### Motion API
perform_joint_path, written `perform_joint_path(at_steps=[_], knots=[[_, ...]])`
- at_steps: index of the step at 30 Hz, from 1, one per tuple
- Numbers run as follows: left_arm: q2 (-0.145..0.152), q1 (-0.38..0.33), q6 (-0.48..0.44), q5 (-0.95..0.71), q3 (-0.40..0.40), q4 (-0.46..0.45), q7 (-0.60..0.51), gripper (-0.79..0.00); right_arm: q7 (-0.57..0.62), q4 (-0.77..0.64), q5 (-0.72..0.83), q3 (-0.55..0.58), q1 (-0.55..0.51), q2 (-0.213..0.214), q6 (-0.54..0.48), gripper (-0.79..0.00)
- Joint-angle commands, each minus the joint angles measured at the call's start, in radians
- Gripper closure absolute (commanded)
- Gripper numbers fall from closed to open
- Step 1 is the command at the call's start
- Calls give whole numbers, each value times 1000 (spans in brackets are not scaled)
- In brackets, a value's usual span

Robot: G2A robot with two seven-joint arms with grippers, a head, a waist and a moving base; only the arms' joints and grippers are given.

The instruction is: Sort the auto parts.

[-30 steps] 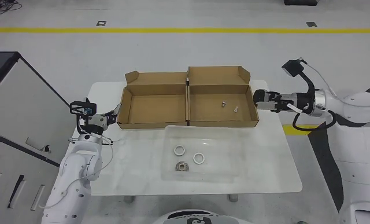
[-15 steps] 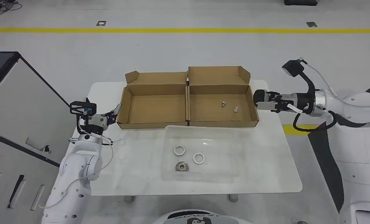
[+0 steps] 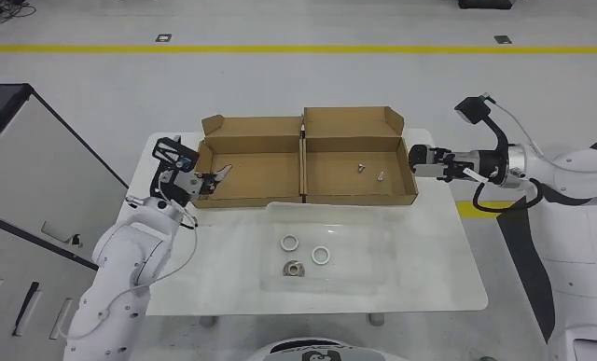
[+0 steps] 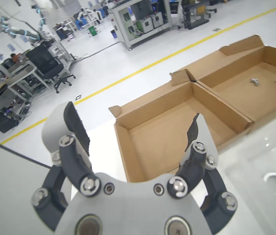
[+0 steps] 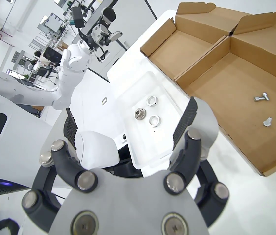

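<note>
At the left of the top view, the left claw [image 3: 216, 177] is held over the near-left corner of the left box [image 3: 252, 179]. Its fingers are spread wide and nothing is gripped between them. Below centre, a clear tray [image 3: 359, 268] is set on the white tabletop [image 3: 438, 268], just beside the boxes' near walls. In it lie one ring [image 3: 290, 241], a second ring [image 3: 321, 255] and a flanged hub [image 3: 295, 267], each apart from the others. All three are small, bright metal pieces lying flat. Right of centre, the right box [image 3: 331, 179] holds three bolts, two touching each other and the third apart. At that box's right wall the right claw [image 3: 411, 162] is held, likewise wide open and empty.

The sorting is judged partly done, with the tray's three parts yet to be moved. A pick from the tray seems to be in hand. For it, the left claw would have to be brought over a ring, lowered astride its rim and closed squarely, since a thin flat ring may slip.
</note>
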Motion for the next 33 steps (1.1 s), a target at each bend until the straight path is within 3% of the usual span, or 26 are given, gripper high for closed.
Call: perform_joint_path(at_steps=[1,9,18,23,33], knots=[[-1,-34,-32,-9,33,-25,-107,-785,0,0,0,0,0,0,0,-785],[-14,-242,-119,-80,234,-71,-545,-785,0,0,0,0,0,0,0,-785],[-47,-497,-154,-289,466,0,-916,-785,0,0,0,0,0,0,0,-785],[-69,-600,-139,-406,578,74,-1015,-785,0,0,0,0,0,0,0,-785],[-99,-736,-96,-591,782,208,-1058,-785,0,0,0,0,0,0,0,-785]])
